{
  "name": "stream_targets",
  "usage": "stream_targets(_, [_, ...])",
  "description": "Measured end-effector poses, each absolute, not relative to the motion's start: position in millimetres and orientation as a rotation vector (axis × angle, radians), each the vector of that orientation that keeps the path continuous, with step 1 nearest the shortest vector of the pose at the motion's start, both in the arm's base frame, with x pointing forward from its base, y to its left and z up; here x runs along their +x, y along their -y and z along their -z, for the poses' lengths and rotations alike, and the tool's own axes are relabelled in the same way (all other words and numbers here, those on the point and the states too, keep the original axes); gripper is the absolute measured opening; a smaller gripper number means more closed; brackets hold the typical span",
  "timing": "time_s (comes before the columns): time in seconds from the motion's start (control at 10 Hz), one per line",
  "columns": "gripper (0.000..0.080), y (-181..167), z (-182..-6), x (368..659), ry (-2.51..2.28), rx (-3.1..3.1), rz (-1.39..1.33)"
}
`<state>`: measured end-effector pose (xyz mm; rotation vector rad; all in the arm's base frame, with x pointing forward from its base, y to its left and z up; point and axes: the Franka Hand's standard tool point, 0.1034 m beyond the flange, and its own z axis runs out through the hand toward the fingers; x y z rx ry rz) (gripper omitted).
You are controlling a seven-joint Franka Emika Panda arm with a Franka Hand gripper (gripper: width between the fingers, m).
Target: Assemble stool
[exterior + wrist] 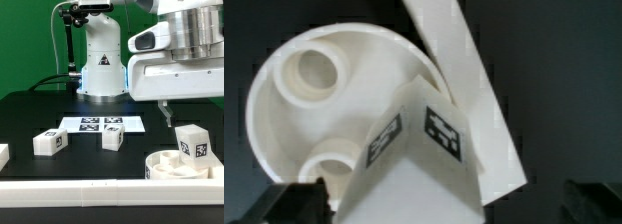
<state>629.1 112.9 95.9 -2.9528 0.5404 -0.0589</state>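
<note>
The stool's round white seat point(160, 168) lies at the exterior view's lower right, by the table's front edge. One tagged leg point(192, 143) stands upright in it. My gripper point(190, 115) hangs just above that leg. In the wrist view the seat point(322, 95) shows its round sockets, and the leg point(420, 165) rises from it between my fingers. The gripper point(429, 212) is open, with a dark finger point(295, 203) standing clear of the leg on either side. Two loose legs point(50, 142) point(113, 139) lie on the black table.
The marker board point(100, 125) lies mid-table in front of the robot base point(100, 60). Another white block point(3, 155) shows at the exterior view's left edge. A white raised border point(90, 195) runs along the table's front, right beside the seat.
</note>
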Motion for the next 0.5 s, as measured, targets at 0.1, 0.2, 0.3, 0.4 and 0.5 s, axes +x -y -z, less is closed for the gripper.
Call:
stream_targets(0.1, [0.0649, -114.8, -97.1, 629.1, -0.395, -2.979, 0.070])
stream_targets(0.2, [0.0649, -114.8, -99.3, 630.9, -0.224, -3.005, 0.087])
stream_targets(0.3, [0.0649, -113.2, -100.0, 632.2, -0.067, -3.015, 0.100])
stream_targets(0.4, [0.0649, -110.3, -99.2, 632.4, -0.023, -3.012, 0.101])
stream_targets(0.5, [0.0649, -109.2, -98.7, 632.4, 0.140, -3.017, 0.111])
